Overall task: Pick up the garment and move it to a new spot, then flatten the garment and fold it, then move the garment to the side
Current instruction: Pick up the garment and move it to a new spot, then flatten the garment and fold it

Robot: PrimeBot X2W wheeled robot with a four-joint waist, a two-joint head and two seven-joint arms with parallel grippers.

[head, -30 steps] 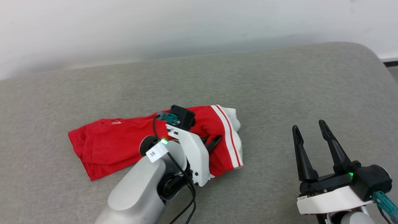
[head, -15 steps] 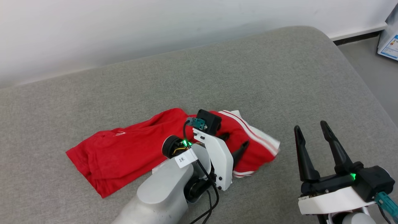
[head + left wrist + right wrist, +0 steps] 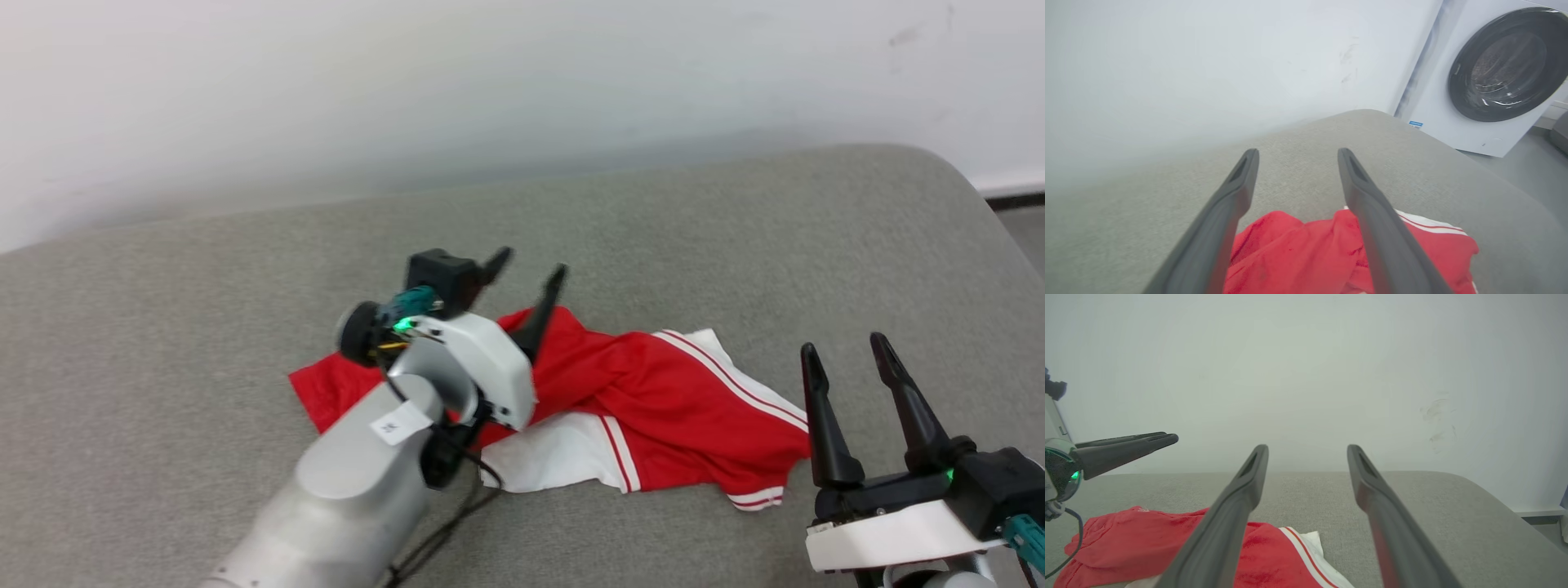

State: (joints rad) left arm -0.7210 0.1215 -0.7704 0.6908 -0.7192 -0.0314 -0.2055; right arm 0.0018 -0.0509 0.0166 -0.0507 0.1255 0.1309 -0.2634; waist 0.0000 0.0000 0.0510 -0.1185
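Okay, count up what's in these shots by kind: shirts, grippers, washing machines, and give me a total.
Shirts: 1, the red shirt
Grippers: 2, the left gripper and the right gripper, both open
Washing machines: 1, the washing machine
Total: 4

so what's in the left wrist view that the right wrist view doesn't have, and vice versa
Left wrist view: a white front-loading washing machine with a dark round door. Right wrist view: the open right gripper. Both: the open left gripper, the red white-trimmed garment lying on the grey fabric cushion, and the white wall.
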